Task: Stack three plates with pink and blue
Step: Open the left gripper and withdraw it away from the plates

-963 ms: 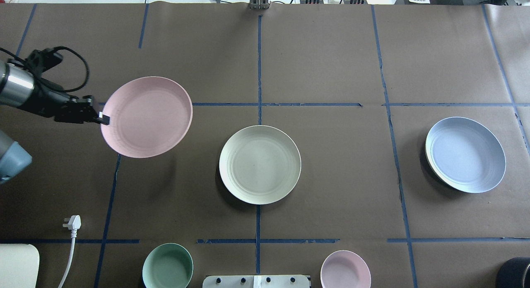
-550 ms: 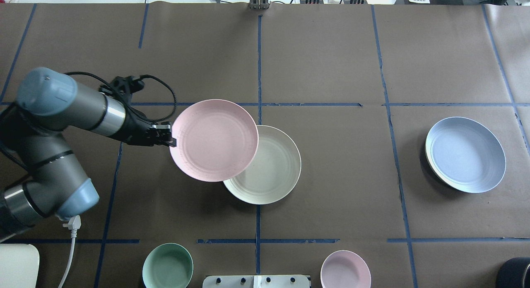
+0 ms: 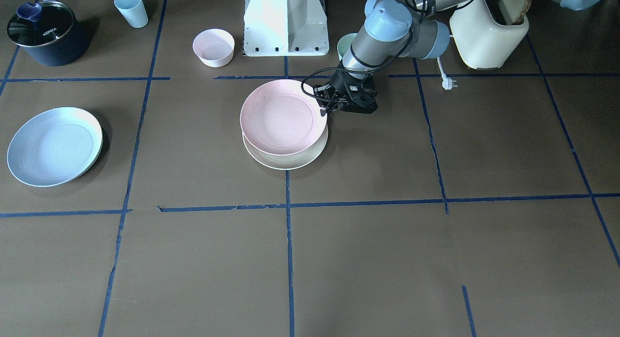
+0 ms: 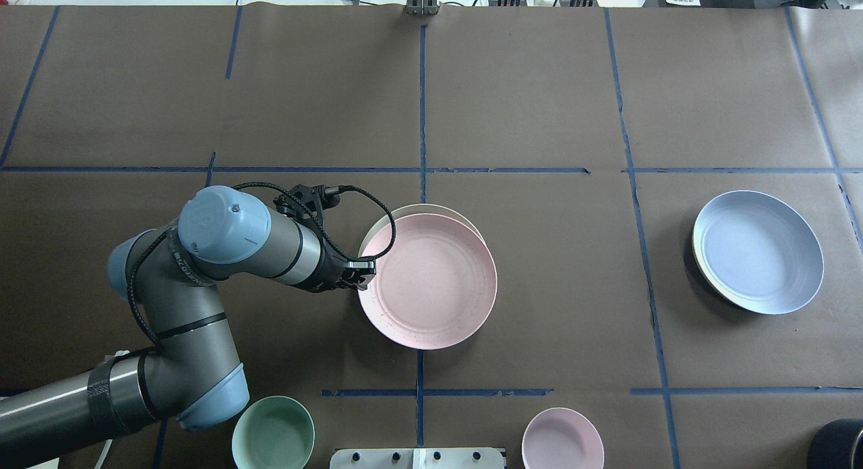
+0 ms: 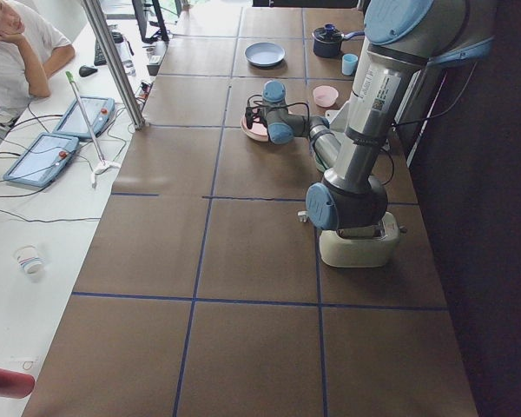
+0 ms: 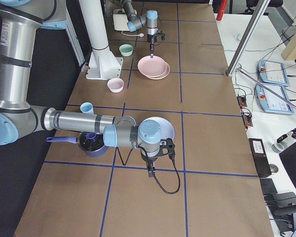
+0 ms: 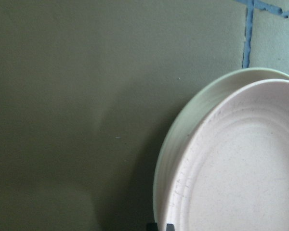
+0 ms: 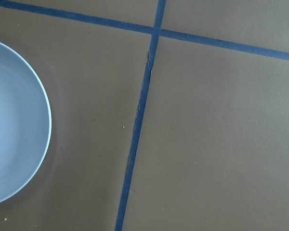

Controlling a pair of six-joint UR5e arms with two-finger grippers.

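My left gripper is shut on the near-left rim of the pale pink plate. It holds the plate over the cream plate, almost covering it; only a crescent of cream rim shows. In the left wrist view the pink plate lies just over the cream rim; I cannot tell whether they touch. The light blue plate lies alone at the right, also in the right wrist view. My right gripper shows only in the exterior right view, beside the blue plate; I cannot tell if it is open or shut.
A mint bowl and a small pink bowl stand near the robot's base. A light blue cup and a dark pot stand at the robot's right. A cream appliance with its plug stands behind my left arm.
My left arm has carried the pink plate rightward from the table's left side to above the cream plate and lowered it. The blue plate has not moved.
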